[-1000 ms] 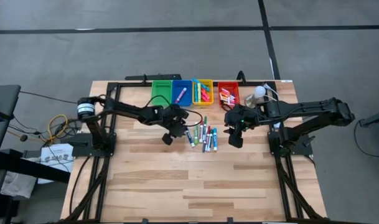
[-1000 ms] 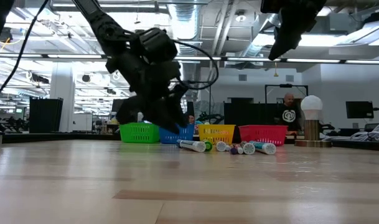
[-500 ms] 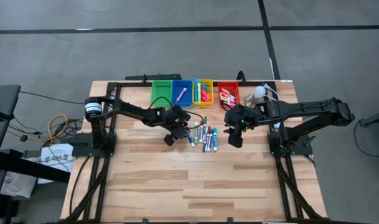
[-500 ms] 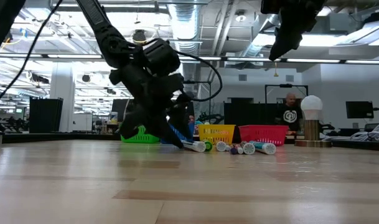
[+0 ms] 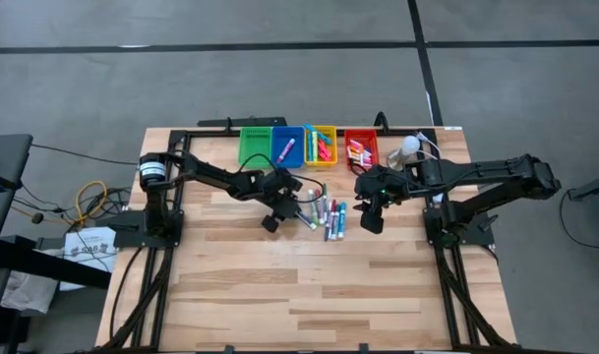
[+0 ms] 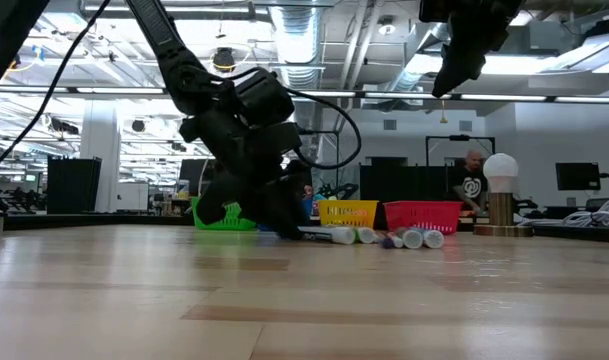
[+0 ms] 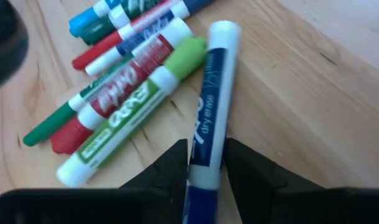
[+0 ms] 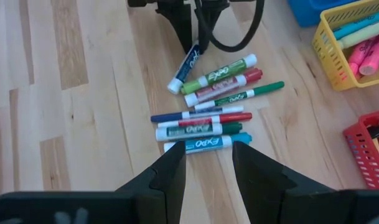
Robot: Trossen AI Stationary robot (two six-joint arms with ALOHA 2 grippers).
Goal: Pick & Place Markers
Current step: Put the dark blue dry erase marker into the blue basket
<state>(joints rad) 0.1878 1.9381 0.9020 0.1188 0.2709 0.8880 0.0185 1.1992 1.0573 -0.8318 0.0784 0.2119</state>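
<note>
Your left gripper [image 7: 205, 163] sat low over the worktop [image 5: 309, 285], just inside the back half near the middle, with its fingers [image 7: 170, 165] clamped on a blue marker [image 7: 209, 106] whose white cap pointed away from the wrist. The marker lay at the edge of the loose pile of markers [image 5: 328, 216], touching a green one [image 7: 130, 118]. Your right gripper [image 8: 208, 155] hovered above the same pile from the other side, fingers apart and holding nothing. More markers lay in three of the four bins [image 5: 301, 146] lined along the back edge.
</note>
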